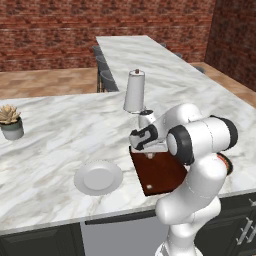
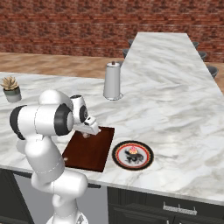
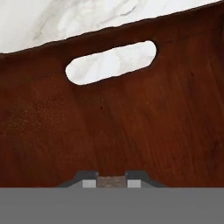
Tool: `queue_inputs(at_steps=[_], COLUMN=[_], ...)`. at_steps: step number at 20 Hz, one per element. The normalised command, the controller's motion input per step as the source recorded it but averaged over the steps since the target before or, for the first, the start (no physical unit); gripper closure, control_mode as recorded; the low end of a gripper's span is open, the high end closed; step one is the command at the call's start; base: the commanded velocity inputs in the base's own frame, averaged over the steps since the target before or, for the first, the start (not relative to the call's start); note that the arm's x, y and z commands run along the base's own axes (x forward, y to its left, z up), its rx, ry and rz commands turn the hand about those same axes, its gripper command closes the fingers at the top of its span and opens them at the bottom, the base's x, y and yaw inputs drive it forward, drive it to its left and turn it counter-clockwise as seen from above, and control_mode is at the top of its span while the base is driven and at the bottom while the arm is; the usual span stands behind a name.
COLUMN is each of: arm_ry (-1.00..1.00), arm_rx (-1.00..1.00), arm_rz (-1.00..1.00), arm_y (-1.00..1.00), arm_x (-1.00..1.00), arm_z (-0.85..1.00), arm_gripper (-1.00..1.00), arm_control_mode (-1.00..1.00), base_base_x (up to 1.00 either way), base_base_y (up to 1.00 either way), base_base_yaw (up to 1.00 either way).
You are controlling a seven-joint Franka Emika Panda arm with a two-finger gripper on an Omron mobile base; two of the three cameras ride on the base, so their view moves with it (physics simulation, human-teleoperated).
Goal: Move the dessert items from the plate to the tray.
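The tray (image 3: 131,127) is a dark reddish-brown wood grain. The table (image 1: 60,130) is white marble with grey veins. At lower right of the right base view, a cupcake (image 2: 133,152) shows pink frosting on a dark-rimmed plate (image 2: 118,158). A plain white plate (image 1: 98,177) sits lower left in the left base view. Red brick wall (image 2: 65,26) fills the top.

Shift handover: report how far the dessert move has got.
Done: one small pale item lies loose on the tray. In hand: the gripper is shut on the tan morsel, low over the tray near its slot handle. Left: release it, then fetch the cupcake, still on its plate.
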Motion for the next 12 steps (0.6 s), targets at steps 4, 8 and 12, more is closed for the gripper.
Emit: queue_inputs(at_steps=[4,8,12], arm_ry=[0.0,-0.01,0.0], arm_rx=[0.01,0.0,0.0], arm_rz=[0.0,0.0,0.0], arm_y=[0.0,0.0,0.0], arm_x=[0.0,0.0,0.0], arm_z=[-0.1,-0.05,0.0], arm_gripper=[1.0,-1.0,-1.0], arm_control_mode=[-1.0,-1.0,-1.0], base_base_x=[0.0,0.0,0.0], base_base_y=[0.0,0.0,0.0], base_base_yaw=[0.0,0.0,0.0])
